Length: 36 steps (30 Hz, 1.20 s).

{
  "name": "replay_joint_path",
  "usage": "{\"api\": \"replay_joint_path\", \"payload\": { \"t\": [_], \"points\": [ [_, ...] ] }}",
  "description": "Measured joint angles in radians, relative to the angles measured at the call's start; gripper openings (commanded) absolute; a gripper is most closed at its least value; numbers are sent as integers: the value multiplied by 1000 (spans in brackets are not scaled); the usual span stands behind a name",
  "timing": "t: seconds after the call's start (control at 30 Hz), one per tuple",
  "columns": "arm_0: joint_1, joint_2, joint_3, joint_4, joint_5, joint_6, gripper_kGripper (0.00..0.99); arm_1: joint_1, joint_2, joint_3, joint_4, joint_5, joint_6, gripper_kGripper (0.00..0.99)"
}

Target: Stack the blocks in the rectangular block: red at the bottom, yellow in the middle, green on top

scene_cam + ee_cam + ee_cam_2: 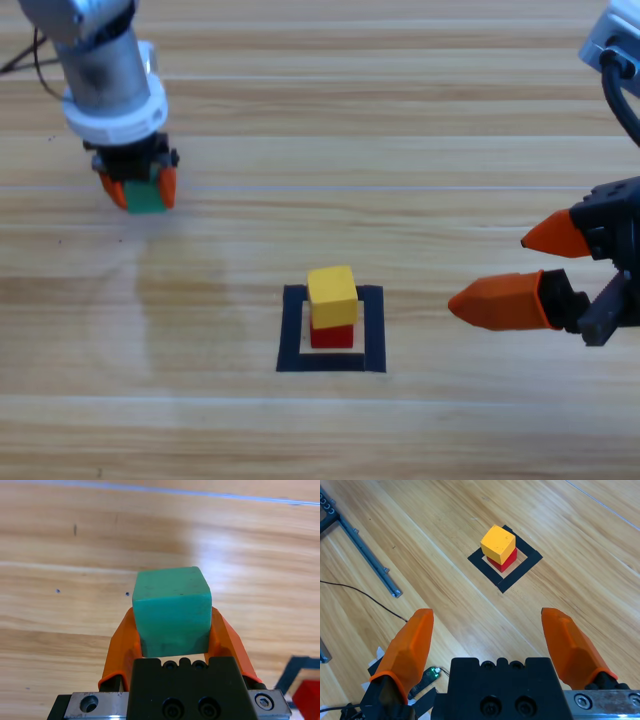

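Meanwhile left tool (138, 188) grips green (172, 611) (yellow (332, 290) tops red (332, 336)).

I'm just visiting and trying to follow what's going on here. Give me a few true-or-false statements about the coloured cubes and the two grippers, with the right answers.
1. The yellow cube sits on top of the red cube. True.
2. The green cube already tops the stack. False: it is between the left gripper's jaws, far from the stack.
3. The right gripper holds a cube. False: its jaws are open and empty, right of the stack.
4. The two stacked cubes stand inside the black tape square. True.
5. The yellow cube lines up exactly with the red one. False: it sits slightly twisted on it.
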Motion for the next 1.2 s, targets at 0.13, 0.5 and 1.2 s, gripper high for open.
{"api": "replay_joint_path", "payload": {
  "t": [0.13, 0.5, 1.2],
  "points": [
    [-24, -53, -94, 95, 3, 90, 0, 0, 0, 0, 0, 0, 0, 948],
    [-293, -229, -95, 112, -21, 154, 0, 0, 0, 0, 20, 0, 0, 948],
    [-537, -123, -205, 221, -14, -376, 0, 0, 0, 0, 34, 0, -4, 948]
  ]
}}
